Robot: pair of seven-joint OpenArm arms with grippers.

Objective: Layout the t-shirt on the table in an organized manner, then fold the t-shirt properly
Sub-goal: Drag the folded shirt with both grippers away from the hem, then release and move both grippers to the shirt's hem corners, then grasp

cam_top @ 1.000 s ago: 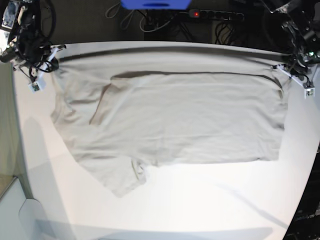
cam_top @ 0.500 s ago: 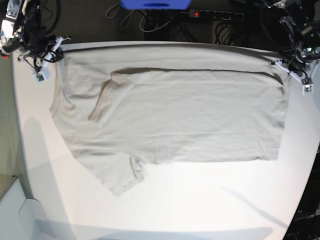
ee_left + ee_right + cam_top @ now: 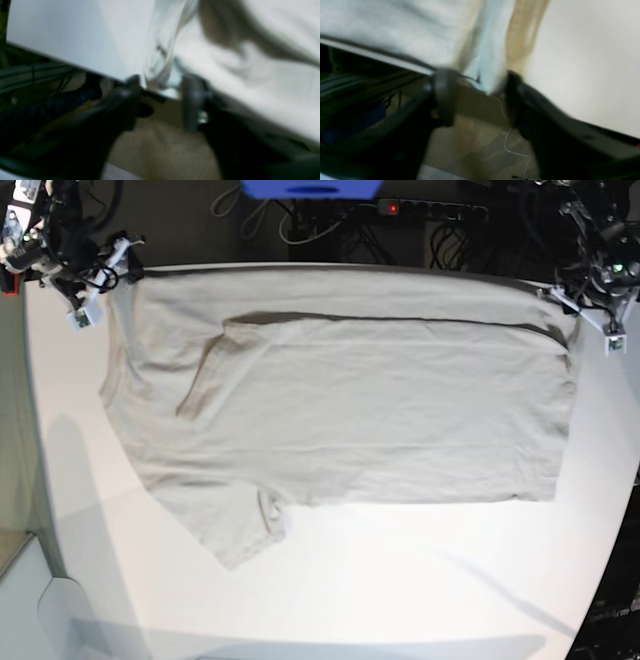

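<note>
My t-shirt (image 3: pixel 340 415) lies spread across the far half of the bench (image 3: pixel 420 580), its top edge along the far edge, one sleeve trailing toward the near left. It is soft, light cloth that will drape and crease rather than hold a shape, so I would take it by hems and corners, pinching a doubled edge so it cannot slip.

My left tool (image 3: pixel 160 92) hangs at the far right corner with its jaws spread; a bit of hem sits between them, pinched by neither. My right tool (image 3: pixel 475 92) at the far left corner is the same: jaws apart, cloth edge loose in the gap.

A long fold (image 3: pixel 390 320) runs along the back. Beyond the far edge, cables and a power strip (image 3: pixel 430 210) lie near my arms.
</note>
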